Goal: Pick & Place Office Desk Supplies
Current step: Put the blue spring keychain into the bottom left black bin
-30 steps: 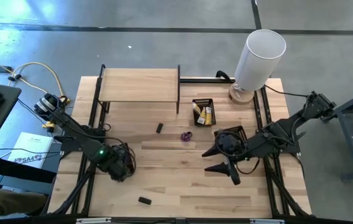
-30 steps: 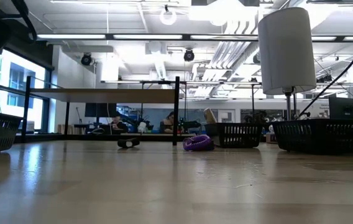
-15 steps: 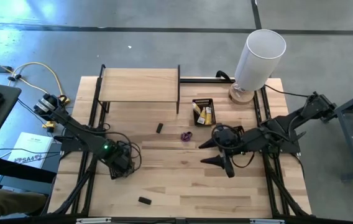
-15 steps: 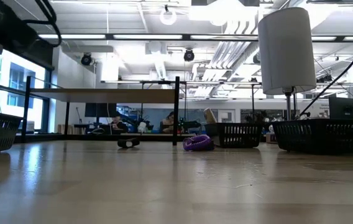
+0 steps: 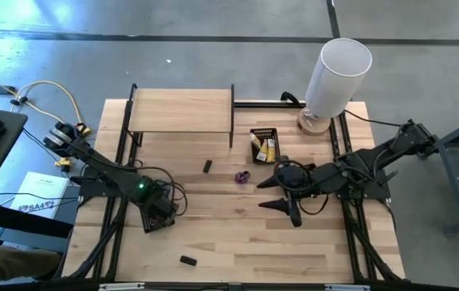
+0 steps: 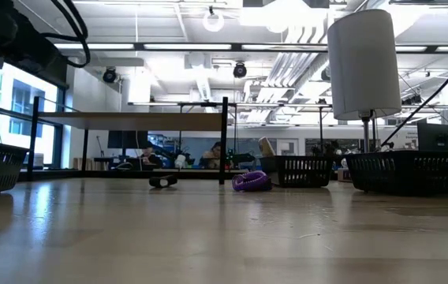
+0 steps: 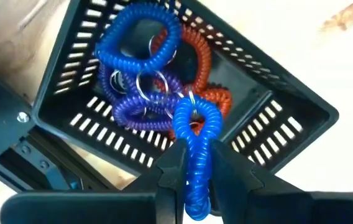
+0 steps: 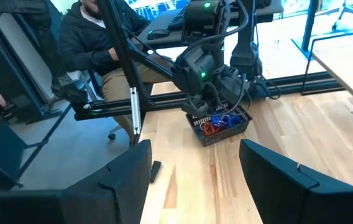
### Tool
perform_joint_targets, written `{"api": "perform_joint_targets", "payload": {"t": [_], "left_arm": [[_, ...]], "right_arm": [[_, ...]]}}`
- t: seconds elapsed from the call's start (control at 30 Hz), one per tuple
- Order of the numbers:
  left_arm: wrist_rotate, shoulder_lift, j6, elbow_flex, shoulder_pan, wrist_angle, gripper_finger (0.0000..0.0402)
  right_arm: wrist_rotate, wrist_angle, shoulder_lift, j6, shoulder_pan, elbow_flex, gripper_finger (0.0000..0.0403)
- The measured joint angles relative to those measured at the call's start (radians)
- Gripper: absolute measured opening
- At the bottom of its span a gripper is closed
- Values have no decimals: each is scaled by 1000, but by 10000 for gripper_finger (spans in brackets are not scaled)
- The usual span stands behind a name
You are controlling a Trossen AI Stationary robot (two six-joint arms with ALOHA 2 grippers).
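Observation:
My left gripper point(image 5: 159, 212) points down over a black mesh tray point(image 7: 58, 93) at the table's left and is shut on a blue coiled loop point(image 7: 195, 140). In that tray lie another blue loop point(image 7: 140, 38), a red one point(image 7: 204, 65) and a purple one point(image 7: 140, 109). A further purple loop point(image 5: 242, 176) lies on the table's middle, with one small black block point(image 5: 208, 166) to its left and another point(image 5: 187, 260) by the near edge. My right gripper point(image 5: 280, 199) hangs open, high and right of the purple loop, with nothing between its fingers. My left gripper pinches one end of the blue coiled loop point(image 7: 195, 183) between its two fingers, which come from above and point down. The loop hangs below the fingers toward the pile in the tray. Whether its lower end point(image 7: 192, 115) touches the other loops, I cannot tell.
A small mesh tray point(image 5: 264, 144) with yellow packets stands behind the purple loop, and a larger tray point(image 6: 413, 170) sits under the right arm. A tall white cylinder point(image 5: 338, 77) stands far right and a wooden shelf point(image 5: 181, 109) far left. A person point(image 8: 96, 31) sits beyond the table.
My left gripper has swung a little toward the table's right and far edge above its tray, with the blue loop still in its fingers. My right gripper, still open, has drifted toward the far edge and slightly left, closer to the purple loop.

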Motion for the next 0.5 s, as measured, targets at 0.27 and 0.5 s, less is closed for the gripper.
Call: {"api": "perform_joint_targets", "payload": {"t": [0.27,0.5], "left_arm": [[-24,0,18,-1,25,-1,61],[4,0,54,-1,25,-1,88]], "right_arm": [[20,0,0,-8,0,0,232],[20,0,0,-8,0,0,232]]}}
